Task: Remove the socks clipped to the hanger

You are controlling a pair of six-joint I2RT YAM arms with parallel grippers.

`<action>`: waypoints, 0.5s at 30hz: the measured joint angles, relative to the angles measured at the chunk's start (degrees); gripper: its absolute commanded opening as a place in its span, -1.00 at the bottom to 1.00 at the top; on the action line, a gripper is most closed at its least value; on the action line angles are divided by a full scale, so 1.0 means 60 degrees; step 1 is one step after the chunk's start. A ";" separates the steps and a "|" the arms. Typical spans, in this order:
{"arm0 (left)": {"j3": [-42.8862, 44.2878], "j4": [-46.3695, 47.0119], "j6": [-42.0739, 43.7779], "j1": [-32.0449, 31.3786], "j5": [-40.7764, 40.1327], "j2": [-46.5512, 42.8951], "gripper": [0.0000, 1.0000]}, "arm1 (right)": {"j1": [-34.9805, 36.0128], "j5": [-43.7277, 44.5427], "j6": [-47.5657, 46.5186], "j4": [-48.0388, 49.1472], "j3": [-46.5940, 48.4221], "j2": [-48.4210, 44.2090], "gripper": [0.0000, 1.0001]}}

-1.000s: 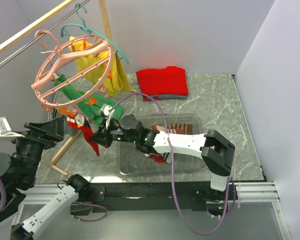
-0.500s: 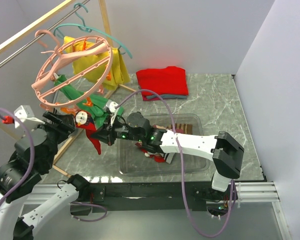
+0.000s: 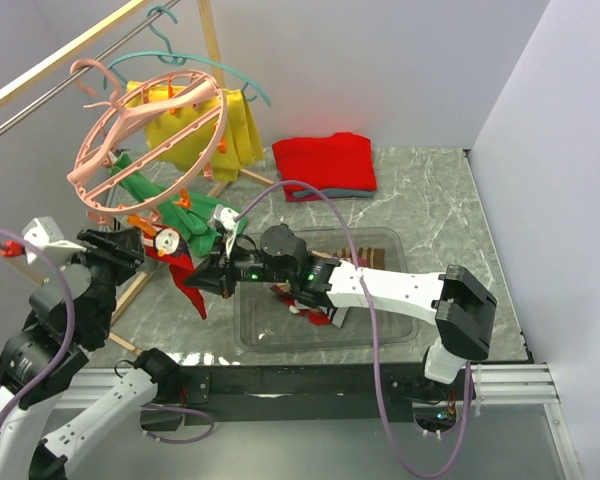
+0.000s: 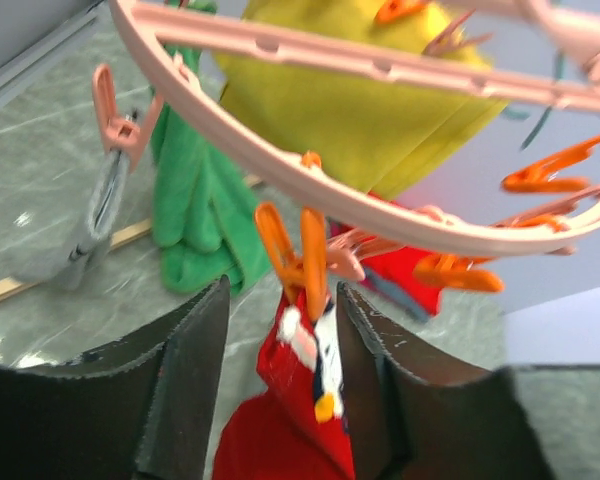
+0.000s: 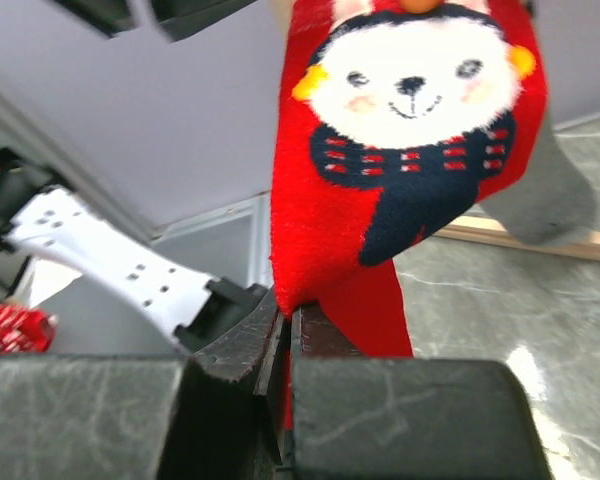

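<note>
**Red bear sock pinched at the heel, clip between open jaws**

The pink hanger (image 3: 130, 113) hangs up high at 10 o'clock in the top view. A red sock (image 5: 410, 120) with a white bear on it hangs from an orange clip (image 4: 302, 255) on the low edge of the ring.

The right gripper (image 5: 280, 335) is at the 3 o'clock side of the sock. It is clenched tight on the sock's heel.

The left gripper (image 4: 282, 305) is at the 9 o'clock side. Its jaws stand apart, one on each side of the orange clip and the top of the sock. A thin gap shows on both sides, so it is not squeezing anything.

In the left wrist view, a grey sock (image 4: 90, 225) hangs from a pink clip (image 4: 115, 115) at 9 o'clock from the red sock. A green cloth (image 4: 200, 200) hangs between the two. A yellow shirt (image 4: 360, 120) hangs behind the ring.

A clear box (image 3: 380, 342) sits on the surface (image 3: 430, 200) at 5 o'clock from the hanger. Striped socks (image 3: 365, 257) lie inside it. A folded red cloth (image 3: 325, 160) lies at 12 o'clock from the box.
</note>
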 measured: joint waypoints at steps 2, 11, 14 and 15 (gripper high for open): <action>-0.0306 0.0481 0.0058 0.0000 -0.0080 -0.0335 0.12 | 0.0000 -0.0284 -0.0007 0.0004 0.0000 -0.0029 -1.00; -0.0601 0.1373 0.0073 0.0000 -0.0233 -0.0535 0.34 | 0.0000 -0.1005 -0.0011 -0.0047 -0.0036 -0.0237 -1.00; -0.0688 0.1698 0.0095 0.0000 -0.0208 -0.0350 0.32 | 0.0000 -0.1122 -0.0011 -0.0047 -0.0040 -0.0441 -1.00; -0.0747 0.1752 0.0106 0.0000 -0.0186 -0.0310 0.31 | 0.0000 -0.1144 -0.0007 -0.0047 -0.0040 -0.0517 -1.00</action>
